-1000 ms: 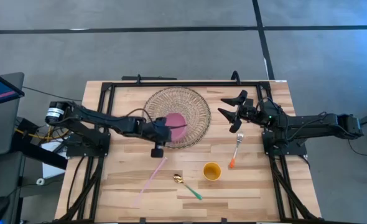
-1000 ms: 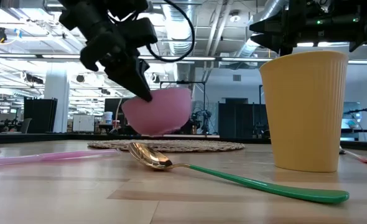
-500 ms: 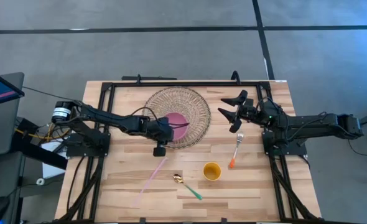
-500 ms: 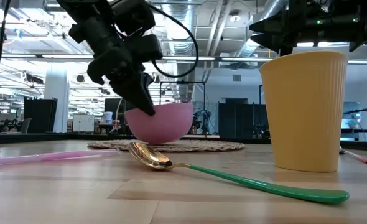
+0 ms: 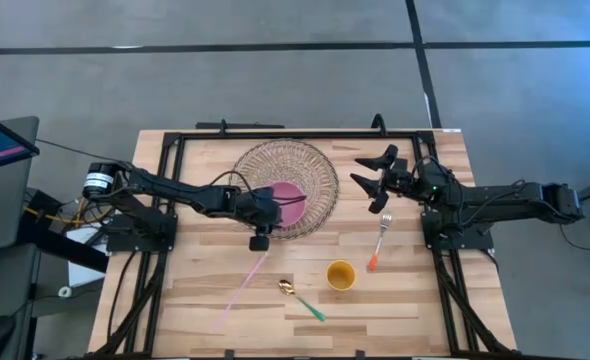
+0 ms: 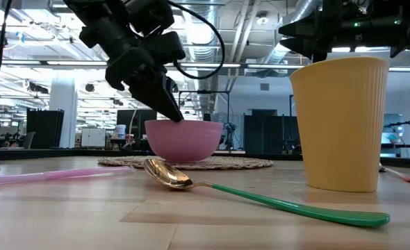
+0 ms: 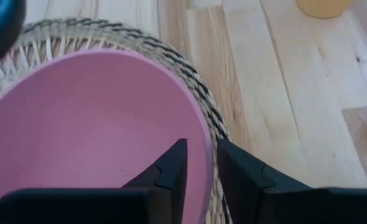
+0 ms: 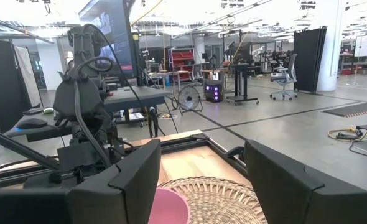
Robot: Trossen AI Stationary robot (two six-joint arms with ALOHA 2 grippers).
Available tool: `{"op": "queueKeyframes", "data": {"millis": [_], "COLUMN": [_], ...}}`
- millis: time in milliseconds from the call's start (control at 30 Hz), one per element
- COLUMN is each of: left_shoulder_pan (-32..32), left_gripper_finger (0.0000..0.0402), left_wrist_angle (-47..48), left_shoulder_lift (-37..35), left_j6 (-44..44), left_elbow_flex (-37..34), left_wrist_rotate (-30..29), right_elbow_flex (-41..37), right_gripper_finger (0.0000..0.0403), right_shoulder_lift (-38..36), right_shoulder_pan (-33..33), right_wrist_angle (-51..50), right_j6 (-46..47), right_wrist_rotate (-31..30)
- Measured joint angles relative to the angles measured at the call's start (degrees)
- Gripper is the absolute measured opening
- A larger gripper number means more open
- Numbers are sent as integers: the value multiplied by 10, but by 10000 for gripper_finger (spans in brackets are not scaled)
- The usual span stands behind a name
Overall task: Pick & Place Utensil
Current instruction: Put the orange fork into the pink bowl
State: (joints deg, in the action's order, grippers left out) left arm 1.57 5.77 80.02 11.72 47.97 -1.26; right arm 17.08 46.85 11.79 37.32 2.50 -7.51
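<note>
Pink bowl sits on woven mat; left gripper straddles its rim w/ jaws narrowly parted. Fork lies lengthwise just below right gripper, jaws wide, the nearer arm.

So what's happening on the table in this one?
The left end effector is at the rim of a pink bowl that sits flat on the woven mat, its fingers straddling the rim with a small gap, so it looks like a release. The right end effector hangs open above the table's far right, holding nothing. The fork, the green-handled spoon, the pink straw and the yellow cup lie untouched on the wood.
</note>
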Motion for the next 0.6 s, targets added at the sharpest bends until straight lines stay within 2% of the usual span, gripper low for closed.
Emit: {"op": "queueKeyframes", "data": {"millis": [200, 600], "left_shoulder_pan": [7, 27], "left_gripper_finger": [102, 102], "left_wrist_angle": [-14, -8], "left_shoulder_lift": [-29, -157], "left_j6": [33, 28], "left_elbow_flex": [0, 0], "left_wrist_rotate": [-10, -11], "right_elbow_flex": [0, 6], "right_gripper_finger": [225, 225], "right_shoulder_lift": [0, 0], "right_shoulder_pan": [0, -13], "right_wrist_angle": [0, 2], "right_j6": [0, 1], "right_wrist_rotate": [0, 4]}}
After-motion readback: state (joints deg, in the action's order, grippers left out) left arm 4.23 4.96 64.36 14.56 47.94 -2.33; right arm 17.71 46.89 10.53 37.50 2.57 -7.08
